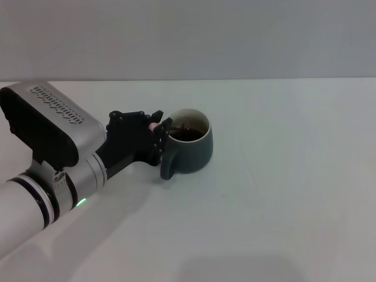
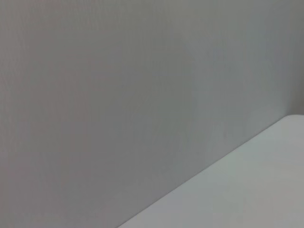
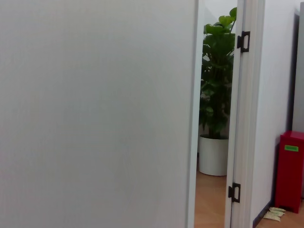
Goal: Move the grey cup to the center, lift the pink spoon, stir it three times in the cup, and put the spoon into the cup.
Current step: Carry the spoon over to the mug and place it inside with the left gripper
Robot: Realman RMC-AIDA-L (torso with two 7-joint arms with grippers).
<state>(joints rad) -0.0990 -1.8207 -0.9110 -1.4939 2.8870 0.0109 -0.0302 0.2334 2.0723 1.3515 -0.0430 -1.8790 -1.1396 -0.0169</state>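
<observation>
The grey cup [image 1: 189, 150] stands on the white table [image 1: 282, 194] near the middle, its handle turned toward me. My left gripper [image 1: 160, 123] hovers at the cup's left rim, shut on the pink spoon [image 1: 152, 126]. Only a small pink bit of the spoon shows between the black fingers, and its lower end reaches into the cup's dark inside. The left wrist view shows only the wall and a strip of table. My right gripper is out of view, and its wrist camera faces a wall and a doorway.
The left arm's silver forearm [image 1: 53, 158] stretches across the table's left side. Off the table, the right wrist view shows a potted plant [image 3: 216, 95] and a red box [image 3: 290, 171] beyond a door frame.
</observation>
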